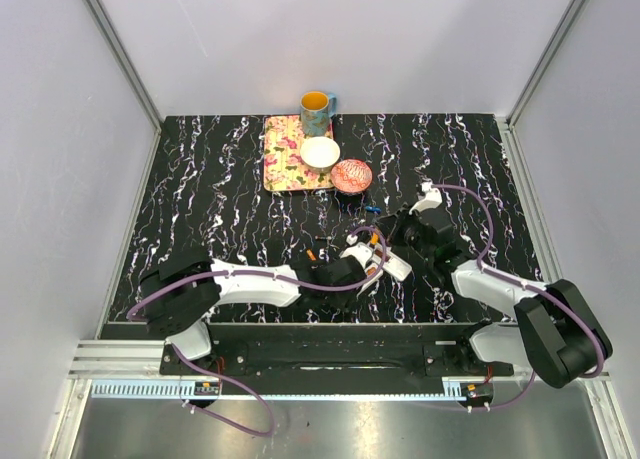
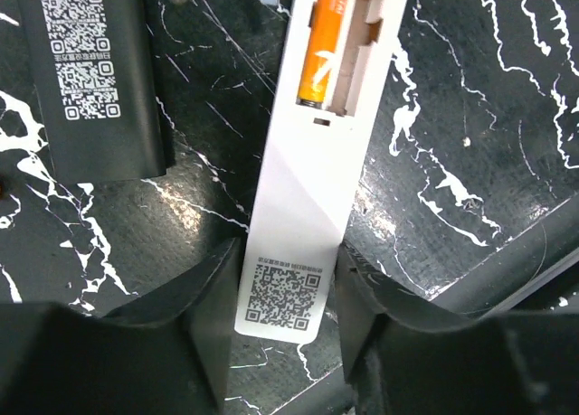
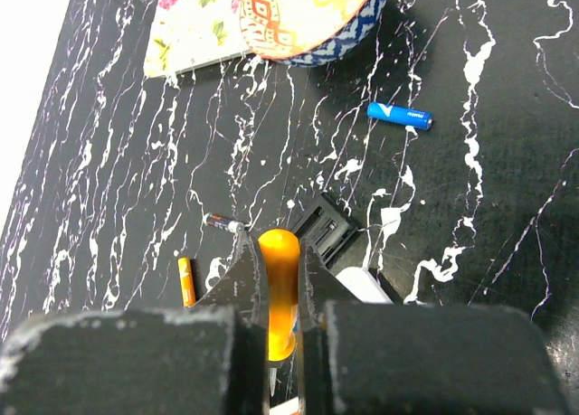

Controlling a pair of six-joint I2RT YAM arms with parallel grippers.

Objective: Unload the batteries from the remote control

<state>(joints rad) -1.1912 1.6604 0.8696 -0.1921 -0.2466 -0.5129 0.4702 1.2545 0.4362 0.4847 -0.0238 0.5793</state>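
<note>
Black table (image 1: 200, 209) with white veining, pale walls on three sides. At the middle of the far edge: yellow mug (image 1: 316, 104), flowered tray (image 1: 285, 154), white bowl (image 1: 320, 153) on the tray's right corner, pink bowl (image 1: 351, 175) just beside it.

White remote (image 2: 308, 189) lies back-up near the middle of the near edge, cover off. One orange battery (image 2: 321, 44) sits in the left slot; the right slot shows only its spring. Black remote (image 2: 90, 80) lies to its left, apart from it.

Left gripper (image 2: 289, 252): fingers either side of the white remote's sticker end, both pads against its long edges, clamping it.

Right gripper (image 3: 276, 248): closed on the orange handle of a screwdriver (image 3: 278, 288), over the white remote.

Loose on the table: blue battery (image 3: 400, 115) near the pink bowl; second orange battery (image 3: 185, 281) left of the remotes; small dark cylinder (image 3: 222, 221) near it, type unclear.
</note>
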